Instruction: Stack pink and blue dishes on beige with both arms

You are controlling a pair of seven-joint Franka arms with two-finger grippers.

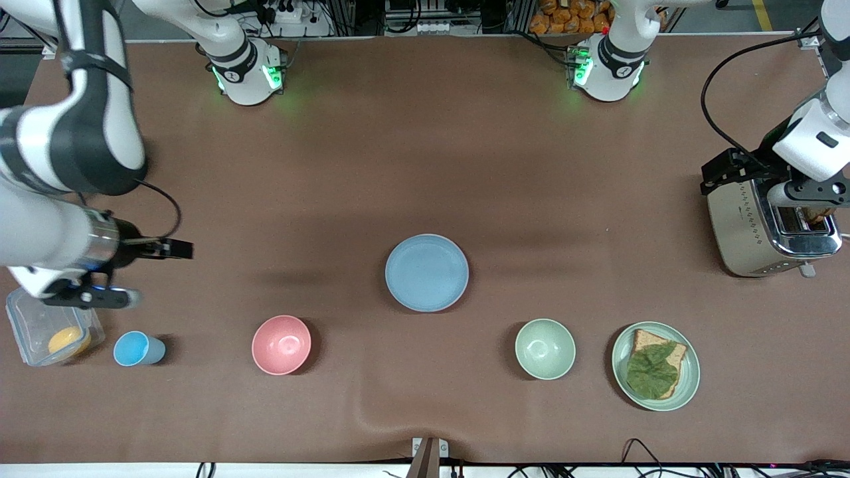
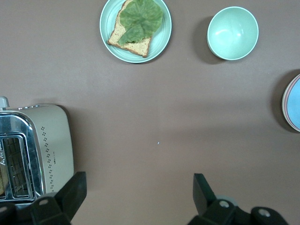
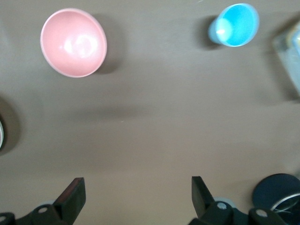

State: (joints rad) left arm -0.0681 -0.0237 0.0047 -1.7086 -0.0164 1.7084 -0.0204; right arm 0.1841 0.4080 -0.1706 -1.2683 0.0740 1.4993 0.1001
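The blue plate (image 1: 426, 272) tops a stack at mid-bench, pink rim showing beneath, midway between both spread, empty claws: right claw (image 3: 136, 197) and left claw (image 2: 138, 197) at opposite bench ends.

Matte blue plate (image 1: 426, 272) — shiny metal toaster (image 1: 764, 229)

light blue plate (image 1: 426, 272), pink bowl (image 1: 281, 344), pale green bowl (image 1: 544, 348), brown table (image 1: 425, 166).

You see only a sliver of the blue plate (image 2: 294, 104) in the left wrist view; its pink-rimmed underlayer is mostly covered.
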